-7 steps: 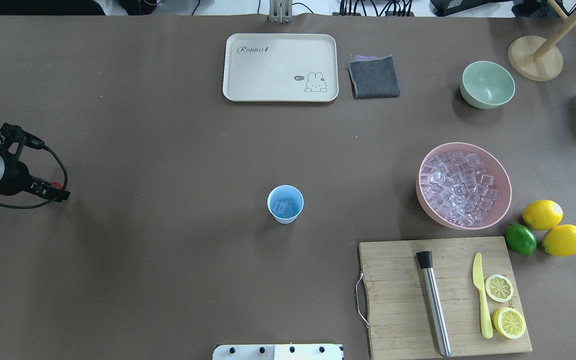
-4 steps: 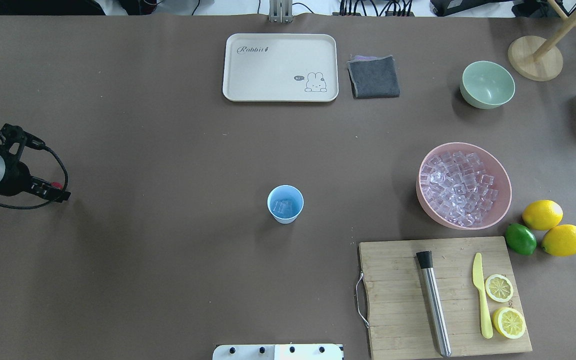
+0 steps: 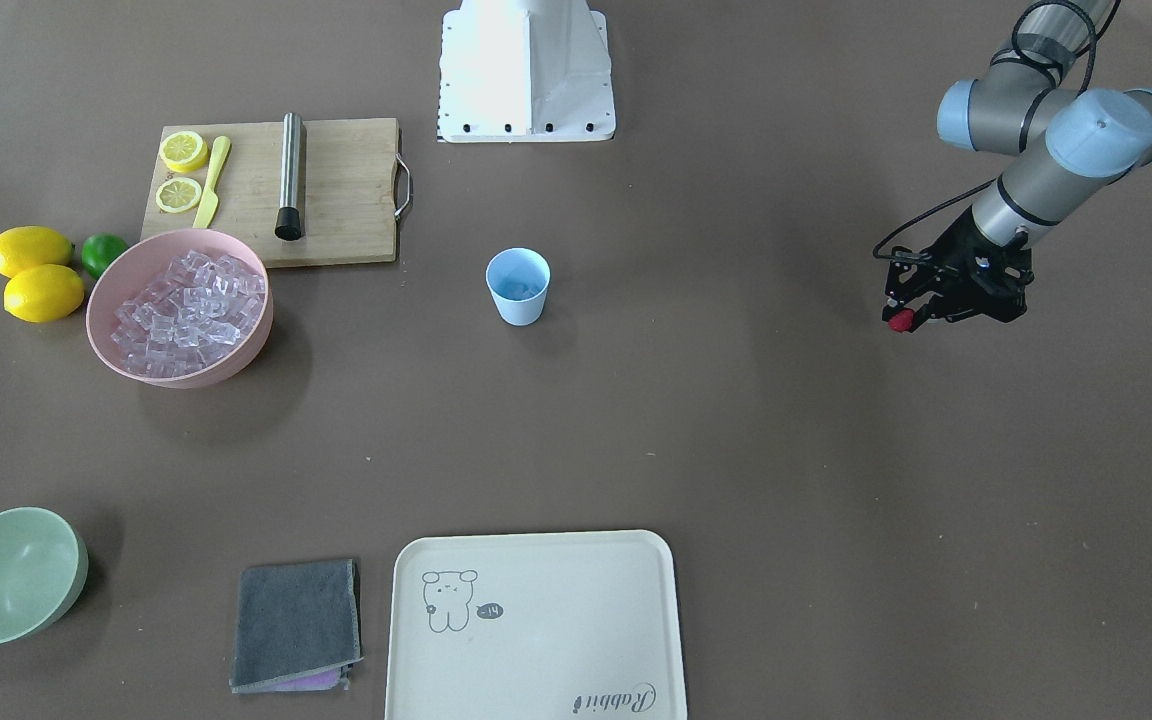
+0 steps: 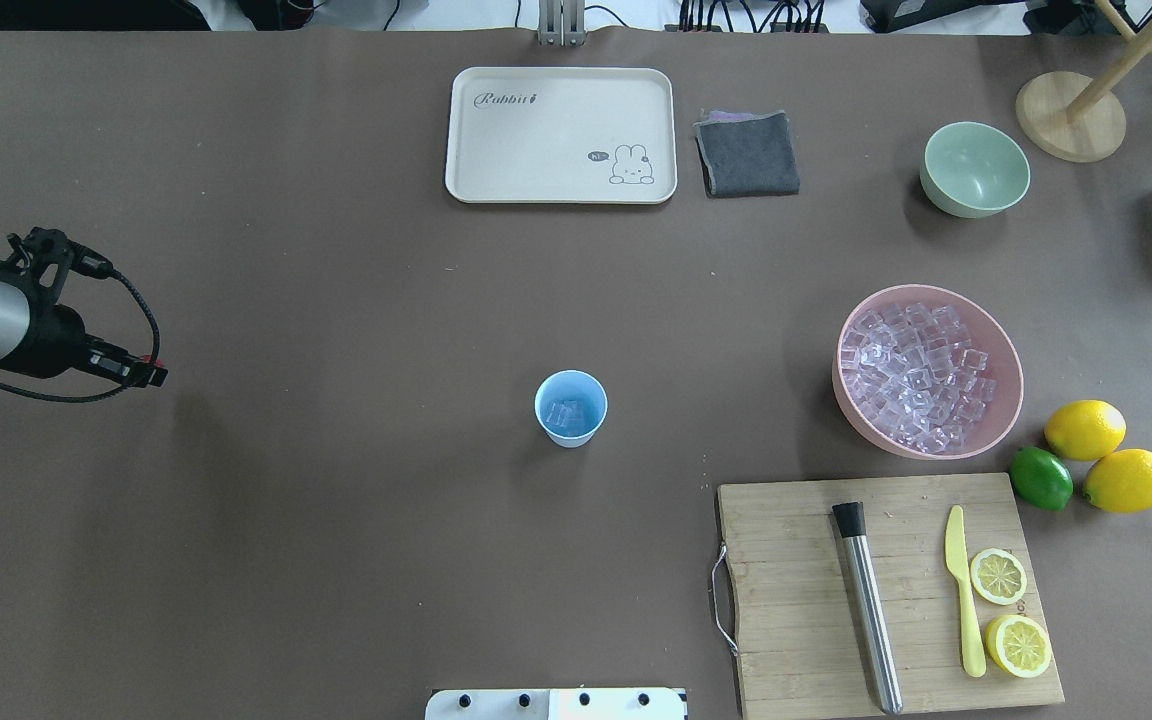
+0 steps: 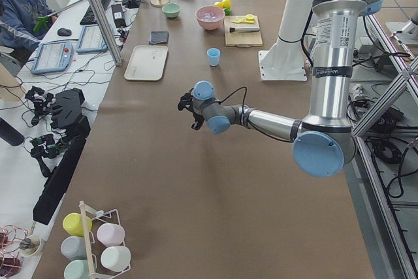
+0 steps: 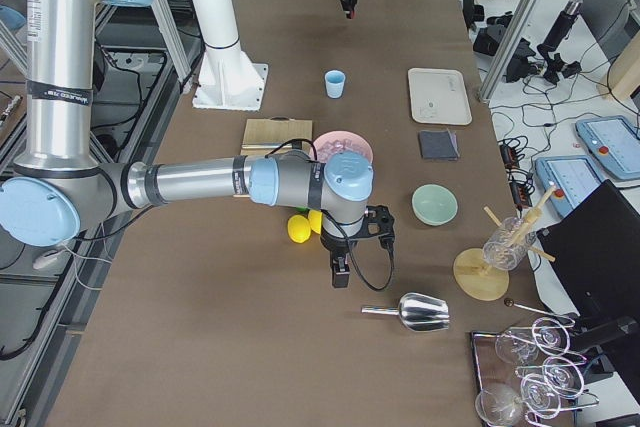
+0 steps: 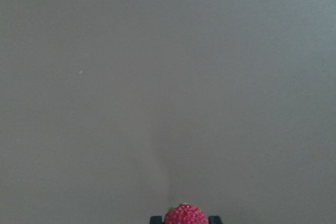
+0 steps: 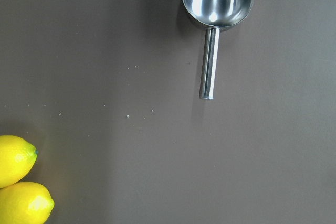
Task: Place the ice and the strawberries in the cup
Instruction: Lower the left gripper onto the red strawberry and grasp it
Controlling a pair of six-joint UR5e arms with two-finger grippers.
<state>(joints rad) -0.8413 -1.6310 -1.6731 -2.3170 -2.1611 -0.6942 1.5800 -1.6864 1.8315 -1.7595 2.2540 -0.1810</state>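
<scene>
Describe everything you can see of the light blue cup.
The cup is a small light blue tumbler, plastic by its look, tapered toward the base, with no handle. It stands upright, mouth up, near the middle of the brown table, apart from everything else on it. A few clear ice cubes lie in its bottom; nothing else shows inside. Outside, only the table touches it.
</scene>
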